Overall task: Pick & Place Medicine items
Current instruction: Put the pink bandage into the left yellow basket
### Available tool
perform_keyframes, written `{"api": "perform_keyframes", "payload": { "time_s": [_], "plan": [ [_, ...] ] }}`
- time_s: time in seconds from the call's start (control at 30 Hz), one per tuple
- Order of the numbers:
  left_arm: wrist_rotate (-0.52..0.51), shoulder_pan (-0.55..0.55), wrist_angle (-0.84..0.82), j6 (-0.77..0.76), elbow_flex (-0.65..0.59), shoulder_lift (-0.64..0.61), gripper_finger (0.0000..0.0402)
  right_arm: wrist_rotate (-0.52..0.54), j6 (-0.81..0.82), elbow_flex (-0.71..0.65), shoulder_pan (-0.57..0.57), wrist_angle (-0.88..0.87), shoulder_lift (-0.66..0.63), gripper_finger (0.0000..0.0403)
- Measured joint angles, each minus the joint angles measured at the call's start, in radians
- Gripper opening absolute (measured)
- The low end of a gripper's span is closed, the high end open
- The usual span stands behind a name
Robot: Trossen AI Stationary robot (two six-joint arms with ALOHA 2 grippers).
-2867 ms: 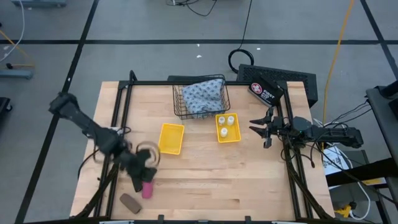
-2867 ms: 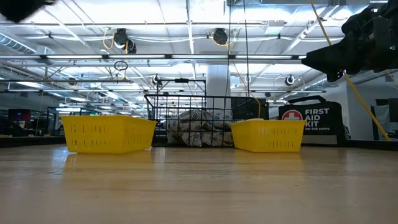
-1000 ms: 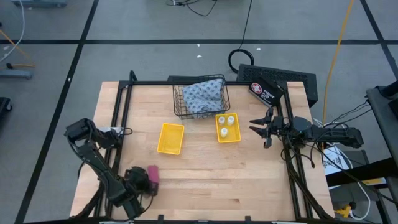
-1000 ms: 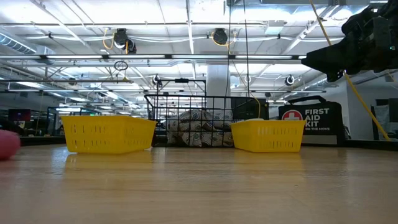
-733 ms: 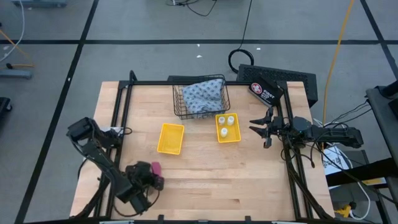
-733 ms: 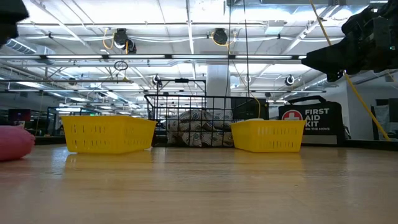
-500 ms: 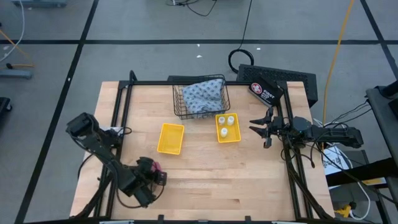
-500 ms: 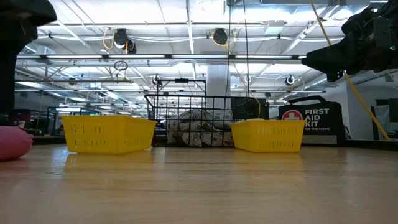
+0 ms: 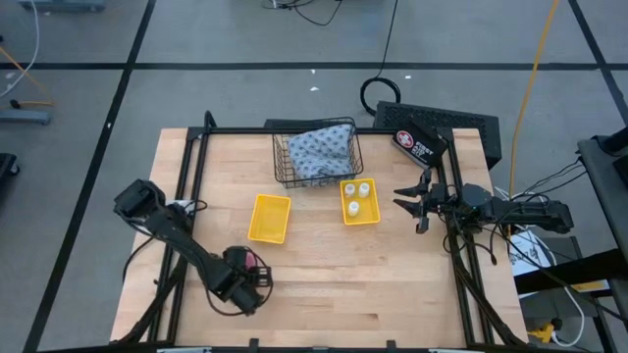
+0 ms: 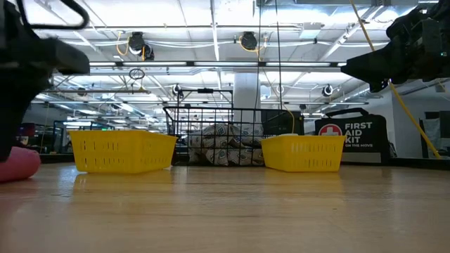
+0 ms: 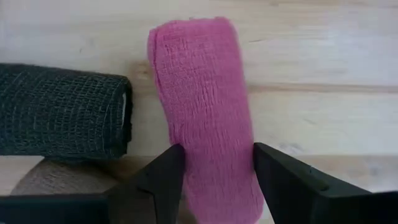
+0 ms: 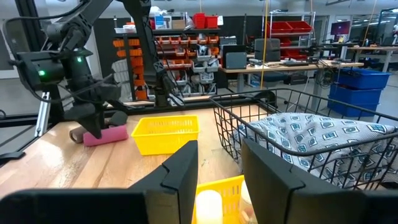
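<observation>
Your left gripper [image 11: 214, 180] sits low at the worktop's [image 9: 392, 275] near-left area, its fingers [image 11: 155, 180] straddling the pink piece [image 11: 202, 106] and about to close on its sides, seemingly to lift it. The black piece [image 11: 62, 112] lies just beside it. Your right gripper [image 9: 412, 207] waits near the right edge, fingers slightly apart and empty.

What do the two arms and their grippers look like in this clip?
Both arms are dark, near-black, jointed segments. The left gripper has two dark, flat-faced angular fingers; seen from the right wrist, that arm carries a small green light. The right gripper has matching dark fingers, and black cables trail behind its arm at the table edge.
</observation>
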Motion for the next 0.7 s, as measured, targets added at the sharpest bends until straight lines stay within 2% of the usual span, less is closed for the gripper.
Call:
{"api": "perform_keyframes", "payload": {
  "time_s": [0.13, 0.4, 0.5, 0.7],
  "plan": [
    [0.039, 0.021, -0.003, 0.000, 0.002, 0.028, 0.0198, 0.000, 0.000, 0.000, 0.000, 0.000, 0.000, 0.0114],
    [0.033, 0.036, 0.000, -0.027, 0.001, 0.031, 0.0193, 0.000, 0.000, 0.000, 0.000, 0.000, 0.000, 0.0114],
    [0.042, 0.040, 0.000, -0.026, 0.001, 0.031, 0.0168, 0.000, 0.000, 0.000, 0.000, 0.000, 0.000, 0.0114],
    [0.036, 0.040, -0.001, -0.013, 0.000, 0.029, 0.0087, 0.000, 0.000, 0.000, 0.000, 0.000, 0.000, 0.0114]
  ]
}}
